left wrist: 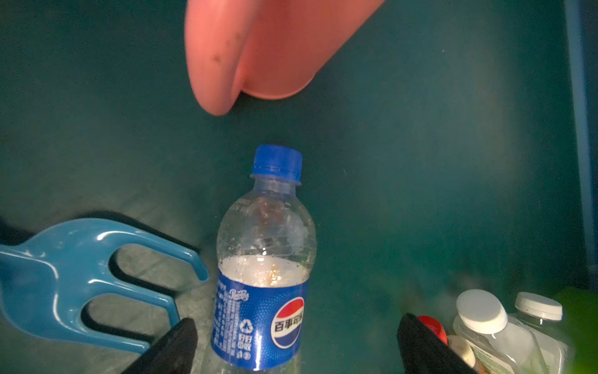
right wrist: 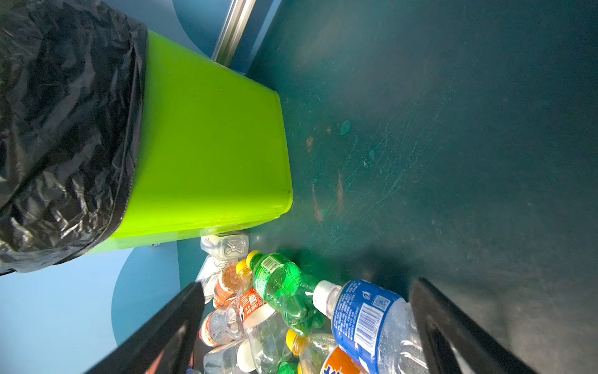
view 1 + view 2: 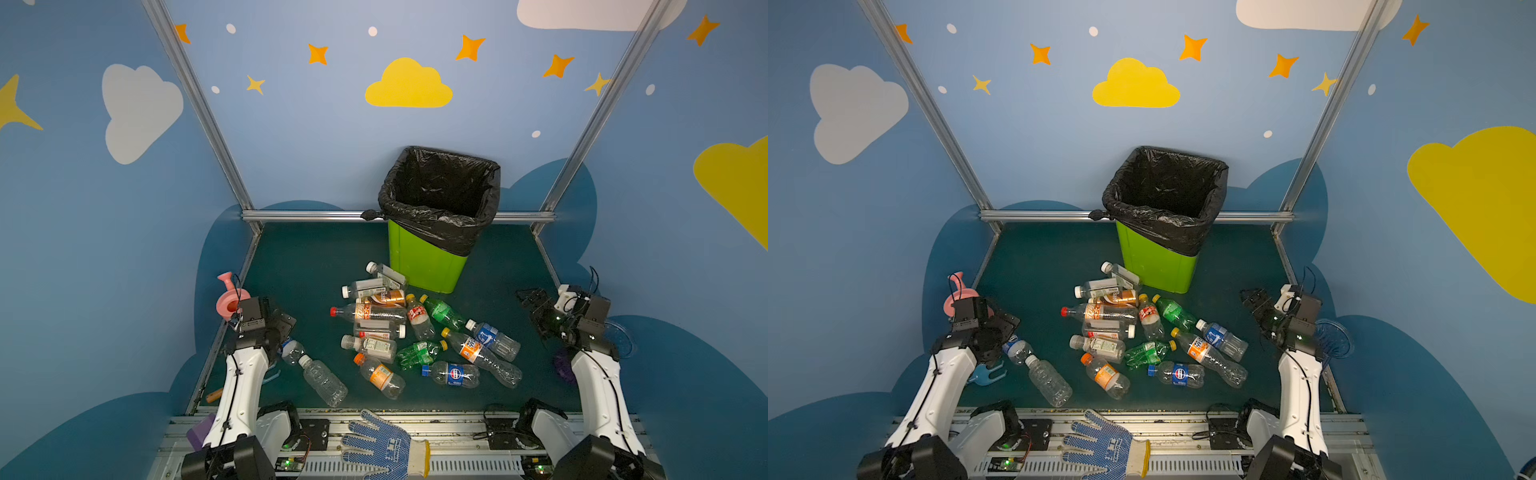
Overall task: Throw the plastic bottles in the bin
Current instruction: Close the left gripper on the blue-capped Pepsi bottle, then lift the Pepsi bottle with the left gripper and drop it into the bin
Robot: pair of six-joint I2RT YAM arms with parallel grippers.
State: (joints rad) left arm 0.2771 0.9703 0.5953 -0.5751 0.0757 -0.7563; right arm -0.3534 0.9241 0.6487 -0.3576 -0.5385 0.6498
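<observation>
The plastic bottles [image 3: 376, 312] lie on their sides in a loose heap at the centre of the scuffed, dark teal desk [image 3: 316, 257], just in front of the bin [image 3: 424, 266]. They are thin-walled cylinders of clear or green plastic, several crushed, with film labels and screw caps. The bin is a tall, tapered rectangular body of smooth bright green plastic, and a crinkled glossy black bag [image 3: 440, 187] is folded over its rim. The left jaws are spread on either side of a clear, blue-capped, blue-labelled bottle [image 1: 263, 259] that lies apart from the heap; neither visibly touches it. A blue three-pronged plastic rake [image 1: 81, 275] lies just beside this bottle, and a smooth pink watering can [image 1: 275, 48] stands beyond its cap. The right jaws are spread and empty; in the right wrist view, a white-capped, blue-labelled bottle [image 2: 365, 314] shows between them, beside a dimpled green bottle [image 2: 284, 285].
</observation>
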